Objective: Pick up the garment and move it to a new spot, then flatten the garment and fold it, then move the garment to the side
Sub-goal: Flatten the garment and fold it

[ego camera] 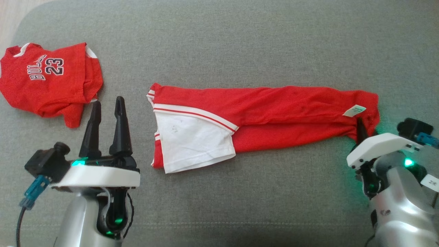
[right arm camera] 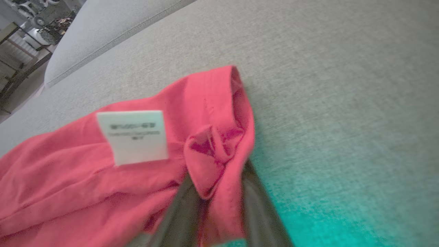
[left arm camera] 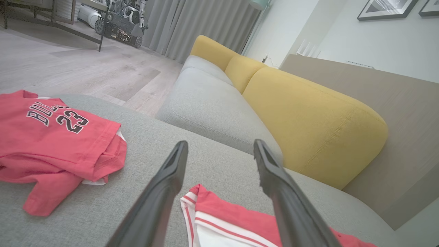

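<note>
The garment [ego camera: 274, 103] lies stretched across mid-frame on the grey cushion [ego camera: 240, 41]. The right tool [right arm camera: 214, 202] pinches a fold at its right end, beside the label [ego camera: 354, 110]. The left tool [ego camera: 108, 101], spread wide, stands just left of its white-panelled end, not touching it.

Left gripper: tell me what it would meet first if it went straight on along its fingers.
Probably bare grey cushion: the left gripper points between the red jersey and the red shirt, touching neither. Depth is unclear.
</note>
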Robot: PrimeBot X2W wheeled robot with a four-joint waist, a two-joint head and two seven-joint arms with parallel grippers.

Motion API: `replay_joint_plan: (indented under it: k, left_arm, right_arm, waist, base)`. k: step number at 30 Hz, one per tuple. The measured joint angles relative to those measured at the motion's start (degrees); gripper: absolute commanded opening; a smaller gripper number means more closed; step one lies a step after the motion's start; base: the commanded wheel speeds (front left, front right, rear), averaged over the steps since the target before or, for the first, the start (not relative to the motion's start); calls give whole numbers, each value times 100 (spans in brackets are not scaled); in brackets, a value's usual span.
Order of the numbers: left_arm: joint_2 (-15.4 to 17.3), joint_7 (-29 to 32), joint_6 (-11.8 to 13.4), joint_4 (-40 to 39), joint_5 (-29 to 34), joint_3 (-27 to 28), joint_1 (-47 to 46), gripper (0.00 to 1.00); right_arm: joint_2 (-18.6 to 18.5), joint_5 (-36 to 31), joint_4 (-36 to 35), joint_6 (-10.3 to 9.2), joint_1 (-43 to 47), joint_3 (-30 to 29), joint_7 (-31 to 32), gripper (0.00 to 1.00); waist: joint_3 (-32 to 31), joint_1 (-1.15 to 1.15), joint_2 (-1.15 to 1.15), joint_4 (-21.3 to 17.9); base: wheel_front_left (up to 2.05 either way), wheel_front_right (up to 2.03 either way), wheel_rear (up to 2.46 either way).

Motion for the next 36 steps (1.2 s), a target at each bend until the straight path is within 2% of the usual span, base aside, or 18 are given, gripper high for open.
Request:
replay_joint_plan:
  k: [5,9,14,18,20,25,30,36]
  left_arm:
    - [-1,0,0,29,0,30,0,100]
    - [-2,0,0,33,-3,68,1,100]
    - [-2,0,1,32,-24,127,2,100]
    - [-3,0,1,51,-25,124,2,100]
    - [-9,0,0,69,-25,119,1,100]
    - [-9,0,0,103,-25,123,2,100]
    - [-10,0,0,142,-85,154,15,100]
    - [-10,-1,0,149,-105,181,65,100]
  right_arm:
    - [-89,26,-3,0,14,140,-20,0]
    - [-372,-144,-14,2,21,89,-149,0]
    - [-743,-727,-113,3,-16,-407,-313,0]
    - [-956,-1499,-199,3,-129,-1007,-390,0]
    - [-927,-1725,-294,3,-187,-1148,-391,0]
    - [-561,-1857,-581,3,-240,-1106,-382,0]
    - [-38,-1311,-1138,3,-237,-527,-92,0]
    - [56,-4,-2234,2,-67,829,455,0]
  waist:
    - [-57,0,0,-8]
    - [-66,0,0,-28]
    - [-50,0,0,-79]
    - [-57,0,0,-103]
    - [-76,0,0,-105]
    - [-143,0,0,-108]
    - [-279,0,0,-130]
    - [-353,0,0,-126]
  base:
    - [0,0,0]
    - [0,0,0]
    - [0,0,0]
    - [0,0,0]
    - [0,0,0]
    - [0,0,0]
    - [0,0,0]
    - [0,0,0]
